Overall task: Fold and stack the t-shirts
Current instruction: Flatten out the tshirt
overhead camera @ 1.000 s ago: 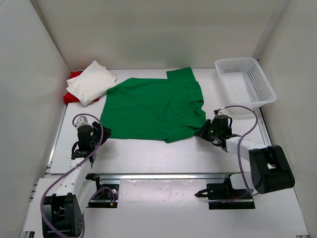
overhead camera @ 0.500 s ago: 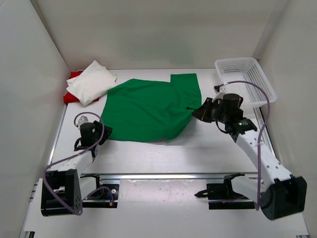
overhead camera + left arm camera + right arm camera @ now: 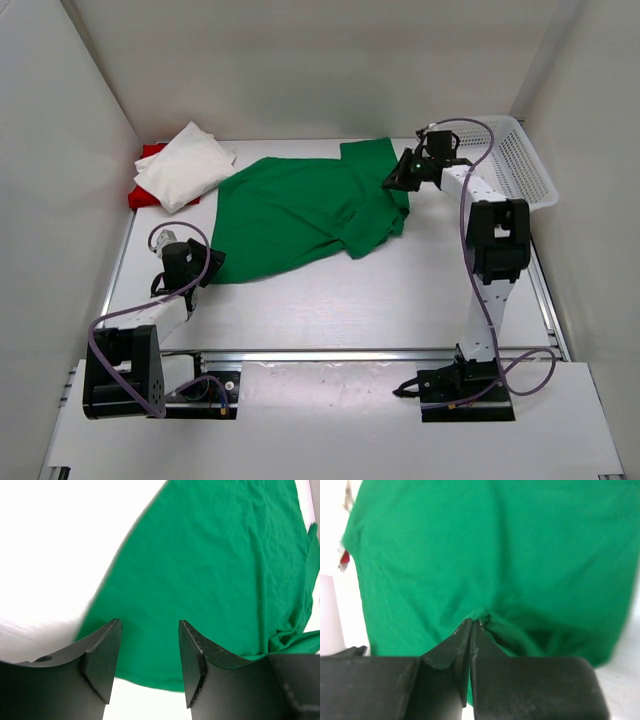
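Green t-shirt (image 3: 300, 205) is lying mostly flat mid-worktop (image 3: 400, 290), with its right side rumpling and doubling over onto itself. The right end effector (image 3: 471, 625) is clamping the green t-shirt: fingers are pressing together with a small pucker of cloth bunching at the tips. In the top view this is happening at the shirt's far-right edge, near the basket (image 3: 520, 165). The left end effector (image 3: 149, 625) is sitting low at the shirt's near-left corner, fingers standing apart and gripping nothing. The wrist view is showing the green hem between and beyond them, and I cannot tell whether they are touching the cloth. White t-shirt (image 3: 183, 165) is sitting folded in the far-left corner, resting on the red t-shirt (image 3: 148, 153), which is only peeking out at the edges. The green shirt's far-left edge is reaching just beside that pile.
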`<action>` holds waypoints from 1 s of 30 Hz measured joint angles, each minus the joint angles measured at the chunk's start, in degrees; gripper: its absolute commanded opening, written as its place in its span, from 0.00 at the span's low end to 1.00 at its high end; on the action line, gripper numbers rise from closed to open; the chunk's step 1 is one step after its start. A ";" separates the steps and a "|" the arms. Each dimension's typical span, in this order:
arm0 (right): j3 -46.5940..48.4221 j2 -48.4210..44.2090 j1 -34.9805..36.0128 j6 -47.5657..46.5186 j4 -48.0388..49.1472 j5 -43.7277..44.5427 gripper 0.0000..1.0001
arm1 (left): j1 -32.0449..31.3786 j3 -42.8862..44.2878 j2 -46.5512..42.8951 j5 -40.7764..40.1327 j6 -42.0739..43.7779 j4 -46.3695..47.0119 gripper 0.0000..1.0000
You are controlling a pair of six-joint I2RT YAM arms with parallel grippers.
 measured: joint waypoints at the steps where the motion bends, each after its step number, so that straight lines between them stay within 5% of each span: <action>1: -0.24 -1.51 0.76 -1.14 0.42 1.07 0.00 | -0.02 0.00 0.26 0.00 -0.02 0.26 0.59; 9: -43.95 -44.48 15.06 0.37 2.51 8.09 0.00 | -0.33 0.00 1.66 0.83 -1.03 2.01 0.59; 15: -48.54 -59.71 18.97 2.49 -4.61 12.15 0.01 | -0.35 0.00 2.36 1.81 -1.51 2.97 0.59; 22: -42.03 -53.99 10.78 1.79 -0.90 10.32 0.00 | 0.22 0.11 2.73 1.33 -1.57 3.19 0.59; 30: -29.88 -21.35 4.20 1.97 6.95 5.22 0.00 | -2.36 2.84 6.78 0.33 -0.68 2.75 0.53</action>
